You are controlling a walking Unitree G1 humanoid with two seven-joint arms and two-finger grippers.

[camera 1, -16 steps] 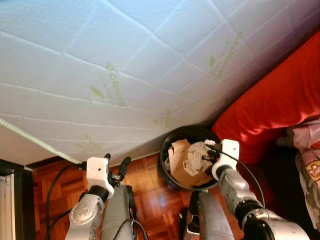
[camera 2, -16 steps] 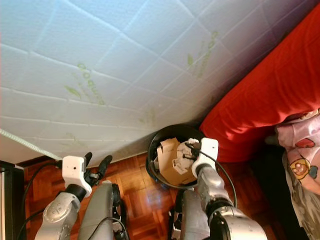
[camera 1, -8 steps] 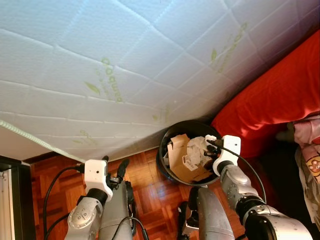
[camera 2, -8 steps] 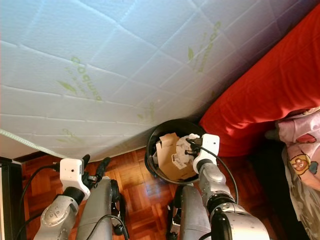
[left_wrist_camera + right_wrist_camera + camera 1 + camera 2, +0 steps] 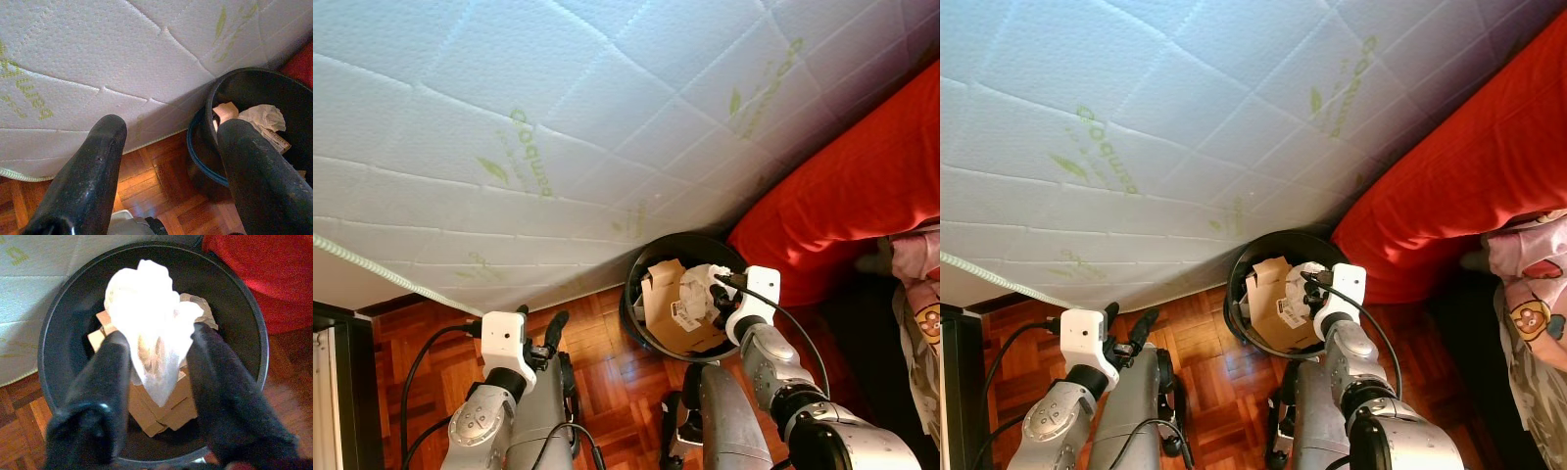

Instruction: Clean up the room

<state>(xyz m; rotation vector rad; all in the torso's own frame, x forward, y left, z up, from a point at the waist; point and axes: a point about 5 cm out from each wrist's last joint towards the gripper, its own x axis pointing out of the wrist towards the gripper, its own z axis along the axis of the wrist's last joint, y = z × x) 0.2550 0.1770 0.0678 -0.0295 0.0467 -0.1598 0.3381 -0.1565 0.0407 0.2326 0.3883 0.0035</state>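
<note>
A round black waste bin [image 5: 634, 286] stands on the parquet floor against the white mattress, with brown cardboard pieces [image 5: 664, 311] inside. My right gripper [image 5: 717, 287] hangs over the bin's right side, shut on a crumpled white tissue [image 5: 146, 298]. In the right wrist view the tissue bulges between the two black fingers [image 5: 105, 377], above the cardboard. My left gripper [image 5: 540, 323] is low over the floor to the left of the bin, open with nothing between its fingers [image 5: 93, 161].
A quilted white mattress [image 5: 558, 117] leans across the whole back. Red bedding [image 5: 862, 186] lies right of the bin, with patterned cloth [image 5: 922, 323] at the far right. A white-green cord [image 5: 372, 266] runs at the left above dark furniture [image 5: 337, 392].
The head view has shifted a little. My right gripper has stayed over the bin with the tissue in it. The left arm has barely moved.
</note>
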